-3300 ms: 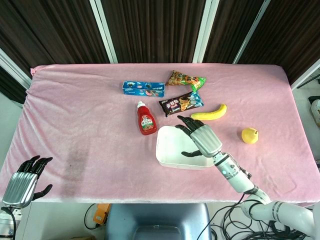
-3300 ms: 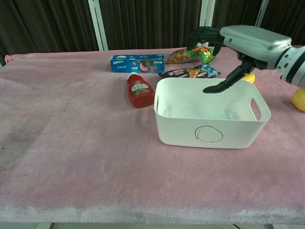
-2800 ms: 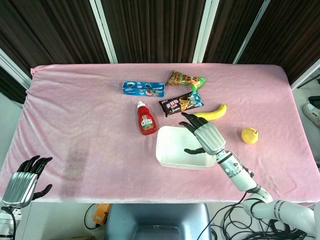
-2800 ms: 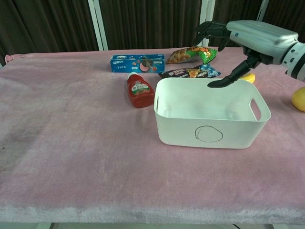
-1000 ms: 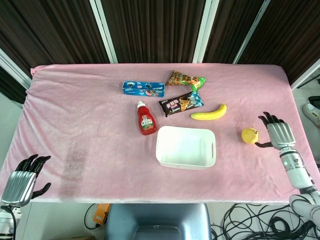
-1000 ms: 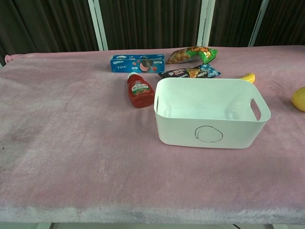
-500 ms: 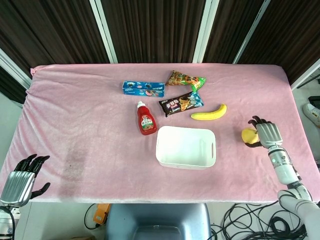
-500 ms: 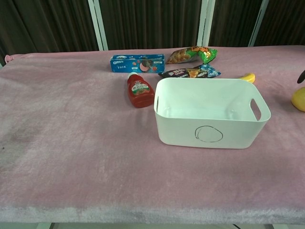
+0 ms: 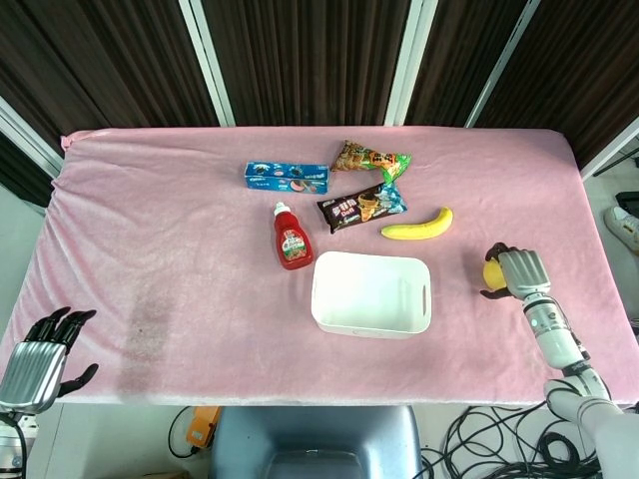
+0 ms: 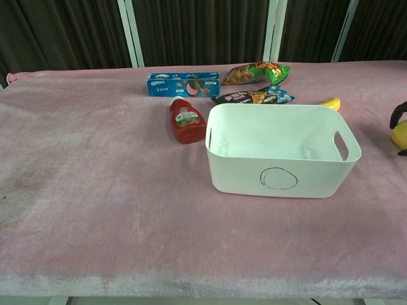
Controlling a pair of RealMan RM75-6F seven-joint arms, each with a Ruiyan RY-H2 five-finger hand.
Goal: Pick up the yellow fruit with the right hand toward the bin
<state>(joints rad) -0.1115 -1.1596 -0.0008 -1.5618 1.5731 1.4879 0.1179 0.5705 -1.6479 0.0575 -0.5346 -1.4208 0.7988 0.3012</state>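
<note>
The round yellow fruit (image 9: 490, 271) lies on the pink cloth near the table's right edge, right of the white bin (image 9: 371, 329). My right hand (image 9: 516, 269) is on it from the right, dark fingers curled over its top and the thumb under its near side, gripping it. The chest view shows only the fruit (image 10: 400, 135) and fingertips (image 10: 397, 115) at the right border, beside the bin (image 10: 254, 175). The bin looks empty. My left hand (image 9: 35, 364) hangs open off the table's front left corner, holding nothing.
A banana (image 9: 417, 228) lies behind the bin, between it and the fruit. Left of the banana is a ketchup bottle (image 9: 292, 239); further back are a blue Oreo box (image 9: 288, 178) and two snack packets (image 9: 371, 158) (image 9: 361, 207). The table's right edge is close to my right hand.
My right hand left the bin, swung out to the right side, then moved left onto the yellow fruit and curled its fingers around it. The left hand stayed put.
</note>
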